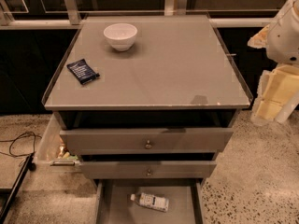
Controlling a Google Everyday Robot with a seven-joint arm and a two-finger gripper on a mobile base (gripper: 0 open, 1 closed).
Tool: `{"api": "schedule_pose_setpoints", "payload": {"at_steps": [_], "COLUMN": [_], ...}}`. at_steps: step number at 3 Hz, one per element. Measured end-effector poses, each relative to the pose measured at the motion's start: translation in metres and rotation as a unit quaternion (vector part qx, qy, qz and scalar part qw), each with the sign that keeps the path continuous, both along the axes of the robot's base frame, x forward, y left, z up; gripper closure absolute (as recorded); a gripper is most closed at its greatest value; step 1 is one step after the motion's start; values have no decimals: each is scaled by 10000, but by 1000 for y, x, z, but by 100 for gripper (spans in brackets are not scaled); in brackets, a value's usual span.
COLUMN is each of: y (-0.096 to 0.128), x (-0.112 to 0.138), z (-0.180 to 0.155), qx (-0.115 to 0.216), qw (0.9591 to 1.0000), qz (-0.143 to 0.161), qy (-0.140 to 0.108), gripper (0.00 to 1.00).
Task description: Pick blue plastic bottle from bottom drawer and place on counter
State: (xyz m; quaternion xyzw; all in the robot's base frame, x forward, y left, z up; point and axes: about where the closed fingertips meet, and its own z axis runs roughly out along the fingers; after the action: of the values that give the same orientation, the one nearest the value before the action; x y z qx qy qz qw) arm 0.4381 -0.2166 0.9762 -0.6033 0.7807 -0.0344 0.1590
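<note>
The blue plastic bottle (150,201) lies on its side in the open bottom drawer (184,206). It is probably light, stiff and slick, and apt to roll, so grip across its labelled middle. Right of the table (187,78) hangs the tool (274,101); I cannot tell its state.

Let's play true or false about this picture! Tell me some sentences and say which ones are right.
1. The blue plastic bottle lies on its side in the bottom drawer. True.
2. A white bowl sits on the counter. True.
3. The gripper is holding the bottle. False: it hangs to the right of the cabinet, far from the bottle.
4. The dark blue snack packet is inside the bowl. False: it lies flat on the counter, apart from the bowl.
5. The bottom drawer is pushed shut. False: it is pulled open.
</note>
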Motion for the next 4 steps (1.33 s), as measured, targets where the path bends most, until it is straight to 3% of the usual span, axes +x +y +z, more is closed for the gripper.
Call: {"api": "schedule_pose_setpoints", "payload": {"at_steps": [1,2,3,4], "y": [0,1,3,7], "x": [0,-5,-19,-34], "z": [0,-24,-71,-129], "qx": [0,228,676,1116], "qw": [10000,9996,9968,9917], "qz": [0,123,357,627], "qy": [0,149,240,125], "gripper": [0,0,0,0]}}
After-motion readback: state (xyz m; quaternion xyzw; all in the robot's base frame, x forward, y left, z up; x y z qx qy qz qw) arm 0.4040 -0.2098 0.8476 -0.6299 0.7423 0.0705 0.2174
